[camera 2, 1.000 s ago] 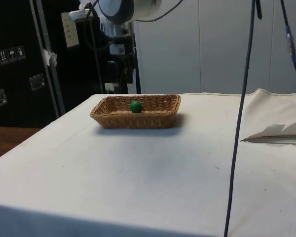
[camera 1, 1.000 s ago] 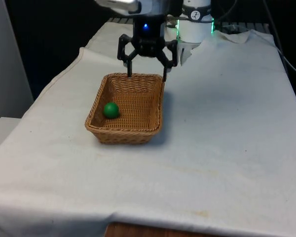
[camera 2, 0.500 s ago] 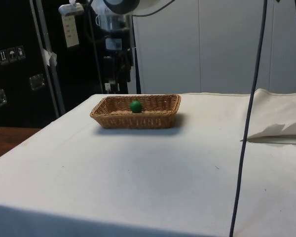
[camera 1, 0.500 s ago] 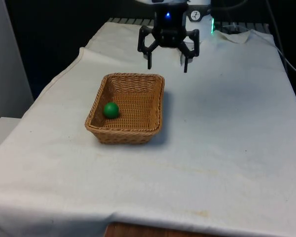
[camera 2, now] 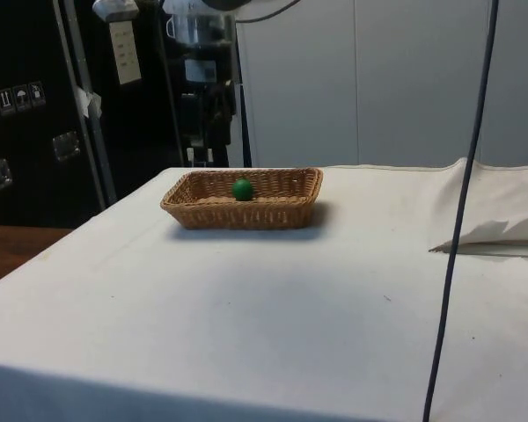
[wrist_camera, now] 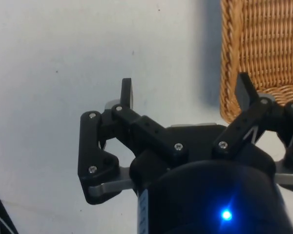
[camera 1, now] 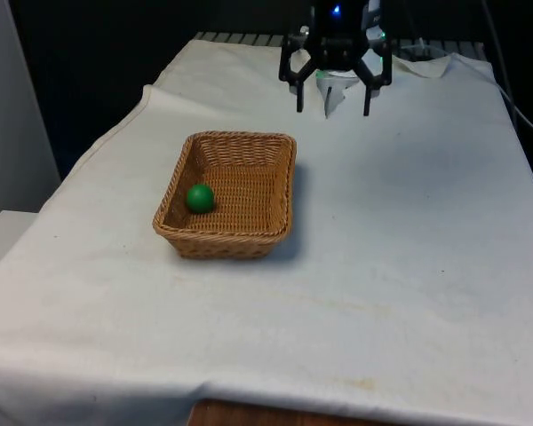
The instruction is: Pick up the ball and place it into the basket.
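Resting on the woven floor of the shallow rectangular wicker basket (camera 1: 228, 196), towards the side at the front view's left, the small green ball (camera 1: 200, 197) is seen loose and free of any contact with the robot. In the side view the ball (camera 2: 242, 189) is seen just above the rim line of the basket (camera 2: 244, 199), well inside its walls. The basket itself is set on the white cloth-covered table (camera 1: 400, 266), left of centre in the front view and about midway between the near and far ends.

Further to the front view's right and towards the far end, the black two-finger gripper (camera 1: 332, 99) is held above the cloth, well apart from the basket and higher than its rim. Its fingers are spread wide and nothing is held between them; the same is confirmed in the wrist view, where the gripper (wrist_camera: 188, 95) is seen over bare cloth with only an edge of the basket (wrist_camera: 261, 53) beside one fingertip.

As far as can be judged, the task is as good as finished: the ball is already in the basket, and nothing is left but for the arm to be parked.
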Robot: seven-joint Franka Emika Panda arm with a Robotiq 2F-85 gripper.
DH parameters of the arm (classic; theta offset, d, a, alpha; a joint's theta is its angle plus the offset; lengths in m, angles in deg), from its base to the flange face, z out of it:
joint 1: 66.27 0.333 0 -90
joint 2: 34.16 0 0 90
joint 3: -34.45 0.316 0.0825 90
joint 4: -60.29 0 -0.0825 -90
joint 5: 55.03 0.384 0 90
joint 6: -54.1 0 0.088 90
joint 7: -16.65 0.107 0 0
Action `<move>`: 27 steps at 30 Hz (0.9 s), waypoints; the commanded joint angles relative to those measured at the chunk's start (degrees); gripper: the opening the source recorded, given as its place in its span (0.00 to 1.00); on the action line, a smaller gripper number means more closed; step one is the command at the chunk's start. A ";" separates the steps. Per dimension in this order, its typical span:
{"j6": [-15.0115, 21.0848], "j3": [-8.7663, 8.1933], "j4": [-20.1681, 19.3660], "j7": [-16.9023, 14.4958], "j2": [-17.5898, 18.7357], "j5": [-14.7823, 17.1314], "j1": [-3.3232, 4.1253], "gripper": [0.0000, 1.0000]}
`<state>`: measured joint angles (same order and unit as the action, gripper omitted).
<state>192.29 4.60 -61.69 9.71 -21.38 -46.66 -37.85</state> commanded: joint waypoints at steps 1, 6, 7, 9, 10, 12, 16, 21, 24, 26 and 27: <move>-0.52 -0.29 -0.23 1.03 -0.92 -1.20 0.40 1.00; -1.38 0.29 -0.06 0.80 -2.06 -1.15 0.00 1.00; -2.29 0.00 -0.06 1.83 -3.09 -2.58 0.29 1.00; -2.69 0.00 0.06 2.06 -3.50 -2.86 0.23 1.00; -3.27 0.06 0.23 2.41 -4.18 -3.27 0.23 1.00; -3.95 0.06 0.34 2.75 -4.93 -3.72 0.17 1.00; -5.16 0.17 0.46 3.32 -6.47 -4.47 0.17 1.00; -6.30 0.52 0.34 3.72 -8.14 -5.04 0.23 1.00; -6.42 0.80 0.40 2.98 -8.31 -4.24 0.00 1.00; -6.88 1.32 0.17 3.55 -9.05 -5.04 0.23 1.00; -6.88 1.49 0.23 3.32 -9.11 -4.98 0.17 1.00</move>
<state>185.59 6.09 -61.41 12.64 -30.26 -50.96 -37.85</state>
